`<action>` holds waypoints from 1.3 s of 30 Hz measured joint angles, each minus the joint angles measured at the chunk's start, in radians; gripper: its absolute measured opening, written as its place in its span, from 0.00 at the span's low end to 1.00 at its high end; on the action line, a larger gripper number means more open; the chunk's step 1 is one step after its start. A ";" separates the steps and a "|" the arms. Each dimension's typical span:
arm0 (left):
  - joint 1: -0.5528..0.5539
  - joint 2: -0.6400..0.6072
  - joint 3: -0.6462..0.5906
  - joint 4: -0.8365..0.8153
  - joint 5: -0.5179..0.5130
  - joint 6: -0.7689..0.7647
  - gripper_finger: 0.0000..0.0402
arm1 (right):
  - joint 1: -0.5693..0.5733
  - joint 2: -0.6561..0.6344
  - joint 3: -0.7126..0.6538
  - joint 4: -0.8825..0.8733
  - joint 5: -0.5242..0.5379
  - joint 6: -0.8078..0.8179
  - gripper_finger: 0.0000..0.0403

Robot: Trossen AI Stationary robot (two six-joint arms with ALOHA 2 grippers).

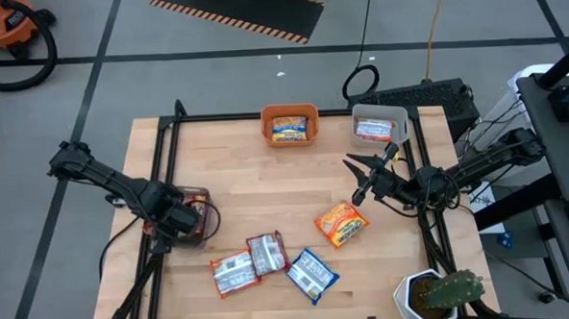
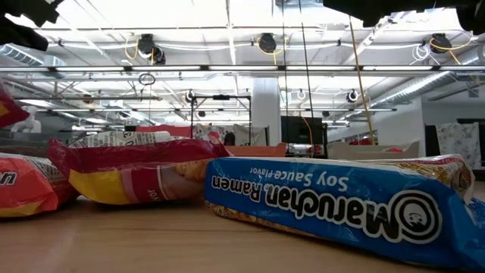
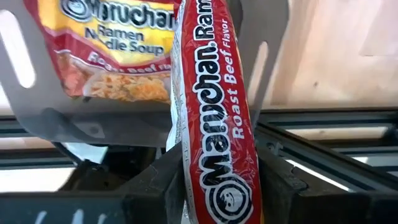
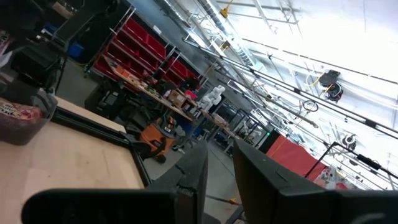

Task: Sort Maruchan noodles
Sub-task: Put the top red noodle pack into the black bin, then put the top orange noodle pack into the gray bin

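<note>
Four cameras: one overhead, one at table level, one on each wrist.
The high view looks straight down on the table (image 1: 295,188); the low view sits close behind the blue packet (image 2: 341,201), seen in both; wrist views face outward.

A large workshop or robotics lab hall. The low view shows a high ceiling with strip lights (image 2: 227,19), steel beams and hanging cables. In the right wrist view, red storage shelves (image 4: 140,59) fill the upper left beside cluttered workbenches (image 4: 155,93). In the high view, an orange shop vacuum (image 1: 4,23) sits at the upper left on grey floor, with striped hazard tape (image 1: 235,17) at the top centre.
</note>
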 joint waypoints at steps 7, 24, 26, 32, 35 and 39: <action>0.015 0.008 0.000 0.002 -0.080 -0.075 0.39 | 0.000 0.000 0.000 0.000 0.000 0.011 0.18; 0.091 0.007 0.000 0.001 -0.392 -0.038 0.63 | 0.000 0.000 0.000 -0.002 0.000 0.012 0.18; 0.103 0.007 0.000 0.001 -0.423 -0.016 0.64 | 0.000 0.000 0.000 -0.002 0.000 0.012 0.18; 0.145 0.007 0.000 0.001 -0.506 -0.037 0.64 | 0.000 0.000 0.000 -0.002 0.000 0.012 0.18; 0.161 0.007 0.000 0.001 -0.500 -0.144 0.64 | 0.000 0.000 0.000 -0.002 0.000 0.011 0.18; 0.164 0.007 0.000 0.009 -0.499 -0.340 0.64 | 0.000 0.000 0.000 -0.003 0.000 0.012 0.18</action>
